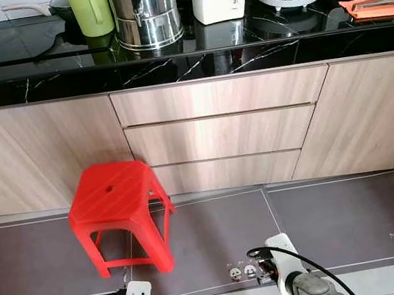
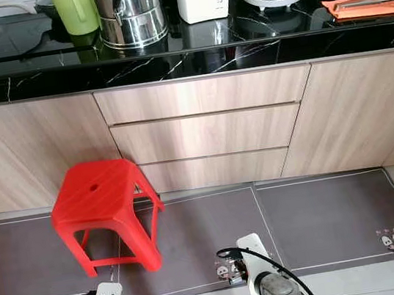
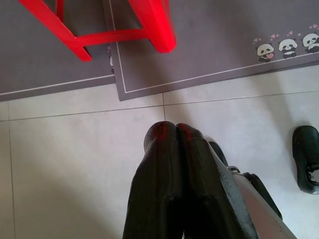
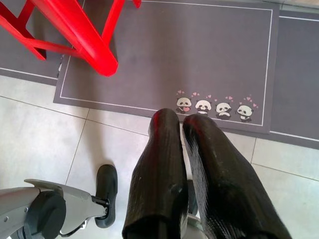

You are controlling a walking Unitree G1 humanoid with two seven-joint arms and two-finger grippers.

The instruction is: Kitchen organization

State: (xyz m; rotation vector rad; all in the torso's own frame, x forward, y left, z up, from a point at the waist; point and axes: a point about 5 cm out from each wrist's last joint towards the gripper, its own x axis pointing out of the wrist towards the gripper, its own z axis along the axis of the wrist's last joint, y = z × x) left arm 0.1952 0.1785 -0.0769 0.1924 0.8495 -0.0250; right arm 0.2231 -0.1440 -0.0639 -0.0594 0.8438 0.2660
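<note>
You face a black marble surface (image 1: pixel 242 55) crowded with appliances, a red stool (image 1: pixel 116 204) near-left on the grey mat (image 1: pixel 327 224). Both idle arms hang low: left end effector (image 3: pixel 169 130) pressed together, right end effector (image 4: pixel 182 122) narrow. The far appliances are cut off.

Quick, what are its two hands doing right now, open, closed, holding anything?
Left hand: closed, fingers pressed together, holding nothing, hanging above the floor tiles.
Right hand: closed, only a thin slit between fingers, empty, hanging near the grey mat.
</note>
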